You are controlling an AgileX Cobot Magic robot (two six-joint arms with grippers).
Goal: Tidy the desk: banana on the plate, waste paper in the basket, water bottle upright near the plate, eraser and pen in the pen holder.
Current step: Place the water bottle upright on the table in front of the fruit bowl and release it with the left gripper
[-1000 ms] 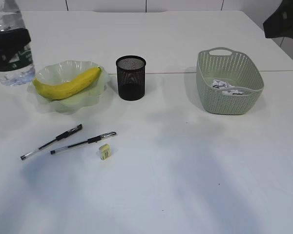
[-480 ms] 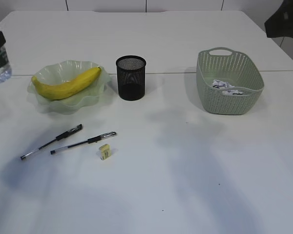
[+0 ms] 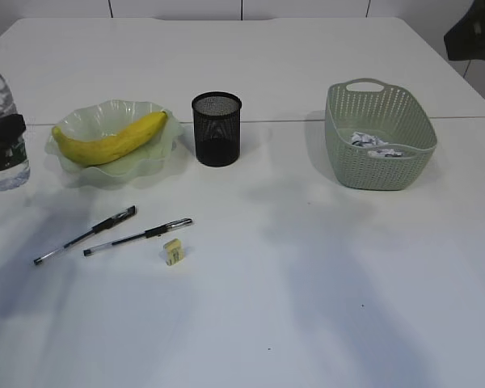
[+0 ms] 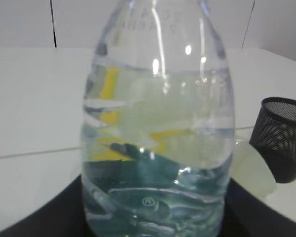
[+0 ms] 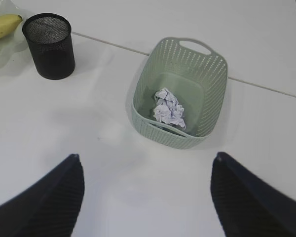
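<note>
the water bottle [image 3: 2, 129] hangs upright above the desk's [image 3: 307, 307] left edge, just left of the plate [image 3: 149, 162], gripped in the left gripper [image 4: 153, 222]. lower it onto the desk, then open straight and lift clear; banana [image 3: 113, 139] lies close. right gripper [image 5: 145, 197] hangs wide open, empty. two pens [image 3: 113, 234] and eraser [image 3: 173, 251] await the pen holder [image 3: 217, 129].

On my feeds the right tool [image 5: 147, 195] shows two matte black fingers [image 5: 49, 197], broad, tapering to rounded tips, fine ribbed texture on the inner faces. Left tool [image 4: 153, 217]: only a black curved body edge visible. No cables, screws or markings visible.
</note>
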